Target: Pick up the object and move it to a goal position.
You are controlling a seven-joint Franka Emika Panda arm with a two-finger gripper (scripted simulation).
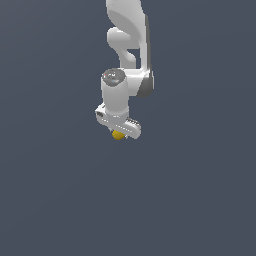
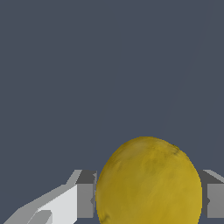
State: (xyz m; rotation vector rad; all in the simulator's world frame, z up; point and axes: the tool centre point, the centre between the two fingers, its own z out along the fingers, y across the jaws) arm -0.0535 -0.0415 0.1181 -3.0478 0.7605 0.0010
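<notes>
The object (image 2: 148, 183) is a mustard-yellow, lemon-like lump, slightly mottled. In the wrist view it fills the space between my two grey fingers (image 2: 85, 199), which touch it on both sides. In the exterior view only a small yellow part of it (image 1: 118, 135) shows below the white hand. My gripper (image 1: 120, 131) is shut on the object. The arm comes down from the top of the exterior view, and the hand hides most of the object there.
A plain dark grey-blue surface (image 1: 190, 190) fills the background in both views. No other object or edge shows.
</notes>
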